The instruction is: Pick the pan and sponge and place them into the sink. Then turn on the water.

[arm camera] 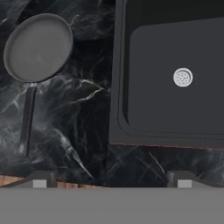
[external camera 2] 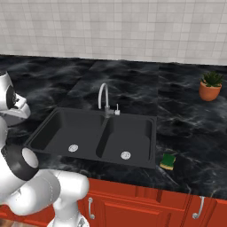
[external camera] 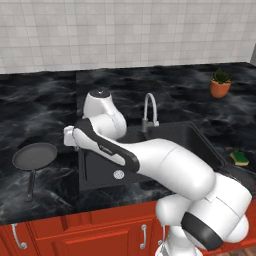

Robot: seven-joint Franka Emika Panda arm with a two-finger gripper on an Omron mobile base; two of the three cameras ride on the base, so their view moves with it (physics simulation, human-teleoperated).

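While both basins of the sink (external camera 2: pixel 128 137) hold nothing but their silver drains, the pan (external camera: pixel 35 155) lies on the worktop (external camera: pixel 40 110) left of it, handle toward the front edge, and the sponge (external camera 2: pixel 168 160) rests by the sink's right front corner. Above bare worktop between pan and sink, the fingers (arm camera: pixel 39 180) stand wide apart, gripping nothing.

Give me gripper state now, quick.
Gripper: open, holding nothing, over the counter between the pan and the sink.
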